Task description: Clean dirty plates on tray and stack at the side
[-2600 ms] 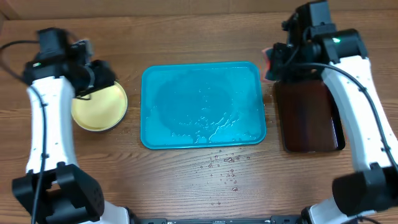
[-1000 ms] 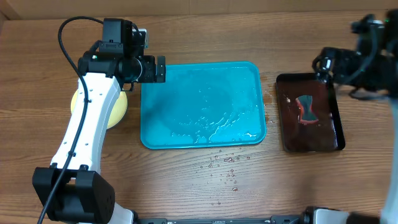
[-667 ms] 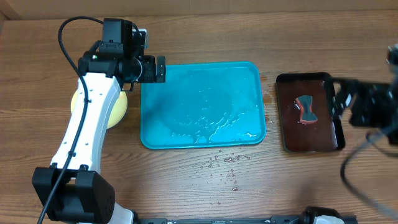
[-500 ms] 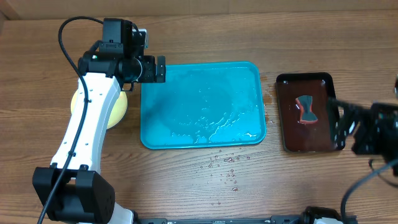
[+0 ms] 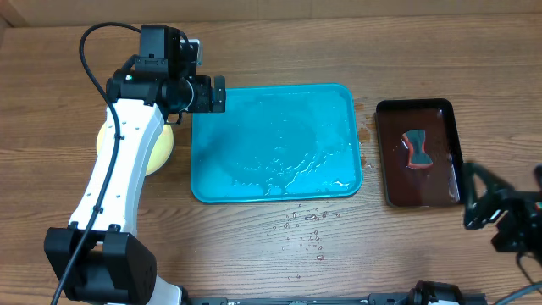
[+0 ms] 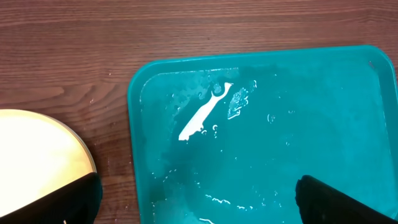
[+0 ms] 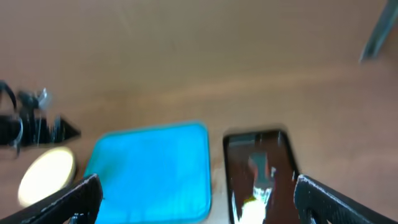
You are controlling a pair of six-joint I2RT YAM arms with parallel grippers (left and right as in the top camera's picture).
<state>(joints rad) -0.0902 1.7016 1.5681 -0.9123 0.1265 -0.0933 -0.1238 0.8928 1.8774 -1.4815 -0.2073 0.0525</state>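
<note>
The turquoise tray (image 5: 275,144) lies mid-table, wet, with no plates on it. A pale yellow plate (image 5: 161,148) sits on the wood left of it, mostly hidden under my left arm; what lies beneath it does not show. My left gripper (image 5: 218,94) hangs open over the tray's far left corner. In the left wrist view the tray (image 6: 267,137) fills the frame, the plate (image 6: 37,155) is at the left, and my gripper (image 6: 199,211) holds nothing. My right gripper (image 5: 481,202) is open and blurred near the front right. The right wrist view shows tray (image 7: 152,168) and plate (image 7: 46,174) from afar.
A narrow dark tray (image 5: 421,182) right of the turquoise one holds a red and grey tool (image 5: 415,150); the dark tray (image 7: 239,168) also shows in the right wrist view. Water drops (image 5: 305,229) dot the wood in front of the turquoise tray.
My right arm has drawn back from above the dark tray to the front right, leaving the red and grey tool in it. My left gripper swung from the plate to the tray corner, then held.
</note>
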